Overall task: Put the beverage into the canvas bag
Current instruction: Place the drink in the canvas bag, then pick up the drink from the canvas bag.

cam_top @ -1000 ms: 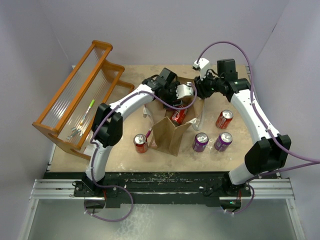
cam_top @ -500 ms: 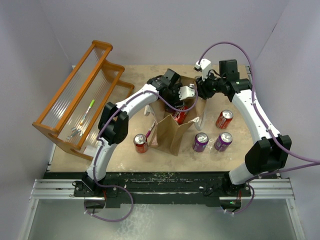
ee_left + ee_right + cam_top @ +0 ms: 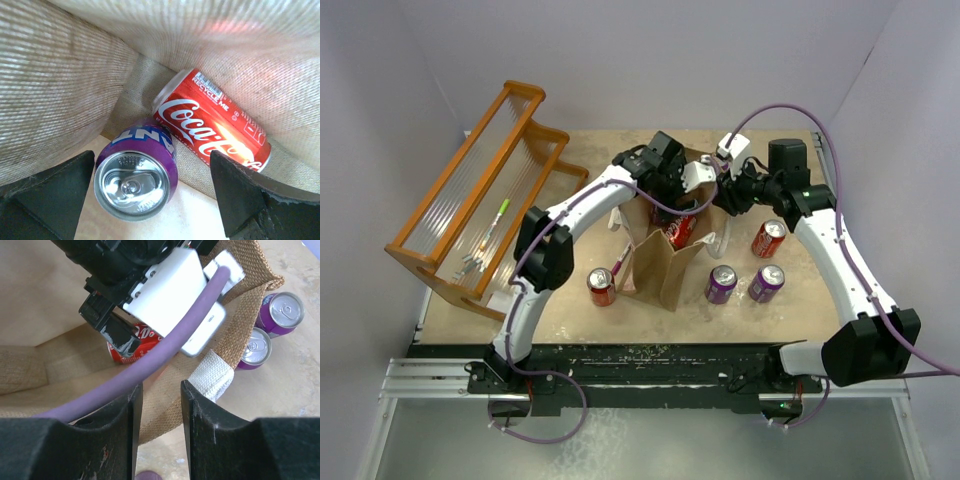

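Left gripper (image 3: 152, 167): it was lowered inside the bag, its fingers (image 3: 55, 200) spread wide and holding nothing.
Purple can (image 3: 136, 175): it stood upright on the bag's floor between the left fingers with its top facing up. It was just beside one finger, with a clear gap to the other.
Red cola can (image 3: 212, 125): it lay on its side beyond the left fingertips, against the woven wall. It touched the purple can's upper side.
Canvas bag (image 3: 660, 265): it stood on the table with its mouth open. The left gripper was over the mouth and the right gripper at its right rim.
Right gripper (image 3: 160, 390): its fingers were close together, part open and holding nothing, with the bag's woven rim beyond them.
White handle (image 3: 214, 374): it lay just outside one right finger, on the bag's outer face.
Purple cable (image 3: 165, 352): it crossed just ahead of the right fingertips.
Outer purple can (image 3: 283, 311): it stood on the table well beyond the handle, outside the bag, with a second one just beside it.
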You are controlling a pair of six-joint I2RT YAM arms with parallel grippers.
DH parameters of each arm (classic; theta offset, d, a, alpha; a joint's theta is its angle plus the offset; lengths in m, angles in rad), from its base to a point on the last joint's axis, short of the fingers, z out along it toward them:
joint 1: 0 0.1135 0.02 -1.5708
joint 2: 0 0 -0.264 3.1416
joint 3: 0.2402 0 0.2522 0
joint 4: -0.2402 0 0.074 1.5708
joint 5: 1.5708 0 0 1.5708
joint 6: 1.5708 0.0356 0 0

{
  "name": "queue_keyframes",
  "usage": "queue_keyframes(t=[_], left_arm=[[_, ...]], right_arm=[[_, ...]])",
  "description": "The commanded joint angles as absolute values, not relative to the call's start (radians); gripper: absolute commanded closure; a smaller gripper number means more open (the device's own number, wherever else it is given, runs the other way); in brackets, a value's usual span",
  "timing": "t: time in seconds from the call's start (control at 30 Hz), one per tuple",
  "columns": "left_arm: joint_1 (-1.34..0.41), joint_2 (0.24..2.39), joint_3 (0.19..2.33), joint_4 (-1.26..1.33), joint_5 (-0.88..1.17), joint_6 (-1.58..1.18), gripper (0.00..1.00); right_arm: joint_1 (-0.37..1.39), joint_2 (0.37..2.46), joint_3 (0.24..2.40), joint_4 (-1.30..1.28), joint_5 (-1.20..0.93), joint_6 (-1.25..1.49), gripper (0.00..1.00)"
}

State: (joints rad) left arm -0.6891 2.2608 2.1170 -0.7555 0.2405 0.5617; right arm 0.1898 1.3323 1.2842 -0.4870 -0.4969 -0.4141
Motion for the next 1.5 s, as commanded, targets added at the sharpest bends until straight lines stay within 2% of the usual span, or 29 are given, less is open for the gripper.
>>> queue_keyframes(t=[0.0,0.17,0.33,0.47,0.63,0.83,1.0,1.13,1.3,1.47], left_arm=[[-0.692,2.111,2.172,-0.687,0.278,0.497,0.01],[-0.691,2.020,2.102,-0.699,0.320,0.456,0.01],[-0.698,1.891,1.914,-0.652,0.382,0.350,0.00],[-0.712,1.836,1.795,-0.623,0.403,0.316,0.03],[-0.717,1.885,1.786,-0.660,0.363,0.238,0.09],[-0.721,1.958,1.784,-0.678,0.306,0.121,0.09],[-0.729,2.016,1.780,-0.709,0.248,-0.013,0.07],[-0.729,2.072,1.767,-0.684,0.207,-0.076,0.00],[-0.734,2.089,1.682,-0.545,0.168,-0.122,0.01],[-0.757,2.159,1.702,-0.532,0.150,-0.130,0.01]], right_arm=[[0.197,1.301,1.284,-0.451,-0.542,-0.393,0.61],[0.196,1.300,1.308,-0.454,-0.545,-0.382,0.60],[0.197,1.306,1.330,-0.451,-0.546,-0.348,0.60],[0.196,1.303,1.322,-0.454,-0.543,-0.336,0.60],[0.196,1.290,1.310,-0.460,-0.539,-0.326,0.60],[0.196,1.278,1.304,-0.463,-0.513,-0.311,0.59],[0.196,1.264,1.289,-0.437,-0.488,-0.297,0.59],[0.196,1.261,1.288,-0.434,-0.478,-0.290,0.59],[0.196,1.255,1.283,-0.457,-0.478,-0.294,0.59],[0.196,1.258,1.274,-0.448,-0.473,-0.289,0.59]])
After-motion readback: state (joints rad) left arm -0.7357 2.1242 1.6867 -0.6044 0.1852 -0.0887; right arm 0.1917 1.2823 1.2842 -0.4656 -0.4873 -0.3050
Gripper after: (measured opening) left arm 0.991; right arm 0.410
